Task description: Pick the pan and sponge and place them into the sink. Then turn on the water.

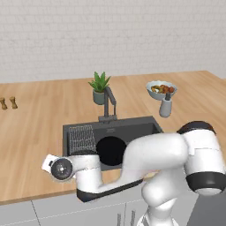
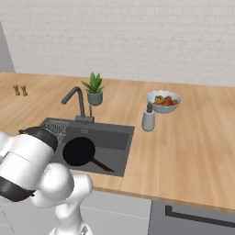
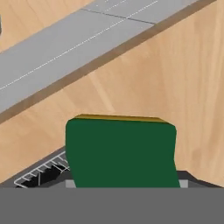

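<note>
One sponge (image 3: 121, 151), green face, yellow edge, held in hand; black pan (image 2: 79, 151) in sink (image 2: 120, 134).

The arm (image 1: 167, 154) is made of smooth, rounded white shells, glossy like plastic. Between the shells sit dark, nearly black rings: 1 wide band goes around the big bulging joint (image 1: 204, 178), and a black cap covers its top. A thinner dark band runs under the slim forearm link. Toward the jaws, the wrist (image 1: 62, 168) ends in a round dark grey disc with a lighter centre, set in a white housing. The base column (image 2: 69, 202) is also white and rounded.
</note>
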